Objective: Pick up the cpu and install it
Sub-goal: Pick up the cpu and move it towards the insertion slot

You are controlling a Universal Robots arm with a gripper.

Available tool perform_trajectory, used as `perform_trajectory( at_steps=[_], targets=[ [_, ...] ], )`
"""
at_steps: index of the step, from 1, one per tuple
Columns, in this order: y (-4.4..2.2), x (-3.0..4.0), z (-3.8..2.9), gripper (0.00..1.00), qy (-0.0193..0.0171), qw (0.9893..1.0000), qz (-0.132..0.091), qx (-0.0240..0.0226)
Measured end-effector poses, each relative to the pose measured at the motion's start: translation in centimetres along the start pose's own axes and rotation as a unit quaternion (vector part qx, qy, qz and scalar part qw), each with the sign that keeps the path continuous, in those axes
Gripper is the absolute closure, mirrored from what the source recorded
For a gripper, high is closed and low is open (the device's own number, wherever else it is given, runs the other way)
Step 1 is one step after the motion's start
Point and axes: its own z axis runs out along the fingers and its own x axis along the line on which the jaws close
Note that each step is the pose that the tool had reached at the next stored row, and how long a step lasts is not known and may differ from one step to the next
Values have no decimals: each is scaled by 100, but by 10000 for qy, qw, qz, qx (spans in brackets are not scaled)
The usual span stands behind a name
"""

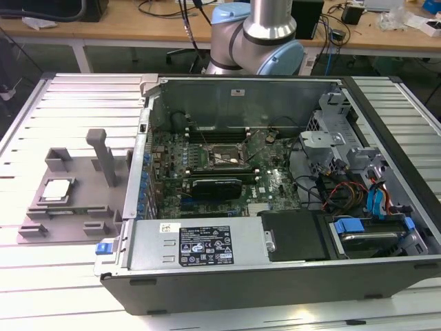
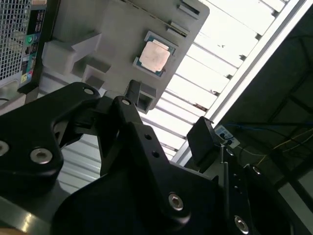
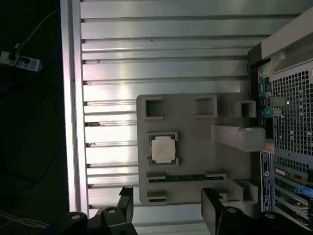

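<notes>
In the first wrist view the claw (image 3: pixel 168 198) is nearest. It is part open and holds nothing. Its two black fingers (image 3: pixel 126 205) are cut off by the picture's edge, so their full length cannot be seen.

Between the fingers lies a grey plastic tray (image 3: pixel 195 147) on a slatted metal table (image 3: pixel 161 73). The cpu (image 3: pixel 163 149), a small square chip with a pale shiny top, sits flat in a square recess of the tray, apart from both fingers.

In the second wrist view the claw's black linkage hides only a small edge of the tray, and the cpu (image 2: pixel 155 55) shows beyond it.

In the exterior view the tray is on the exterior view's left, with the cpu (image 1: pixel 56 189) in it. An upright post (image 1: pixel 103 157) on the tray stands near the open computer case (image 1: pixel 234 100). Inside the case, the socket (image 1: pixel 220 157) on the board is dark, and I cannot tell whether its frame is raised. Behind the case the arm (image 1: pixel 265 31) rises and is cut off by the top edge.
</notes>
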Motion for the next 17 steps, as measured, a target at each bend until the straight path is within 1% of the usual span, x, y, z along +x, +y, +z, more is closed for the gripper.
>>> perform_trajectory(
  at_steps=[2,6,10,12,14,15,17],
  targets=[
    [0,-1,0,34,-1,9999,-142,-4],
    [0,-1,0,34,-1,9999,-143,-4],
    [0,-21,33,34,0,9999,-143,-3],
    [1,-53,86,34,2,9999,-143,-4],
    [1,-65,112,34,4,9999,-143,-4],
    [2,-74,147,34,8,9999,-143,-3],
    [2,-83,189,34,9,9999,-143,-4]
  ],
)
